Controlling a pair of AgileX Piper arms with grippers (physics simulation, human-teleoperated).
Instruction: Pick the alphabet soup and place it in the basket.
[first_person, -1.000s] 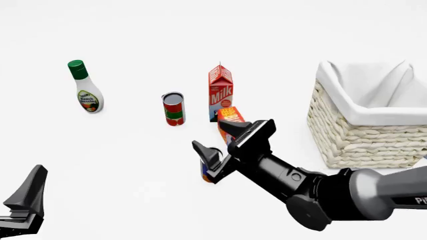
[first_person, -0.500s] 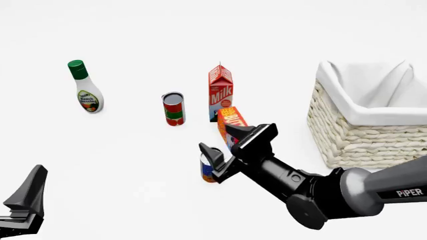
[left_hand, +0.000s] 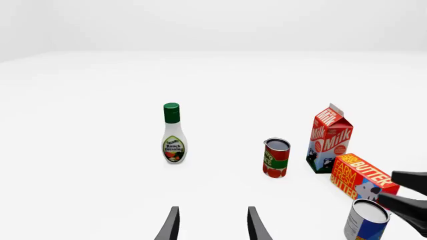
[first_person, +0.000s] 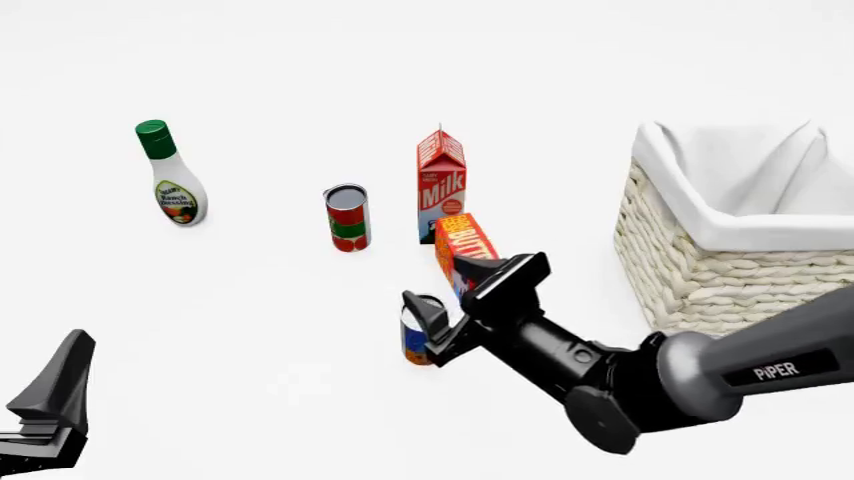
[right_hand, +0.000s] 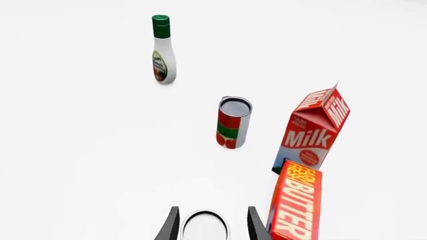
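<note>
Front view: right claw (first_person: 445, 300) lowered since a second ago, spread astride alphabet soup (first_person: 419, 336), unclamped; left claw (first_person: 47, 410) idle, spread. Grasp imminent.

Ahead of me on the white table (first_person: 267, 330) stood a ranch dressing bottle (first_person: 170, 176) with a green cap, well off to the left. A red-and-green can (first_person: 347, 218) stood upright near a milk carton (first_person: 441, 184) (also upright), and a butter box (first_person: 462, 250) lay just before that carton.
</note>
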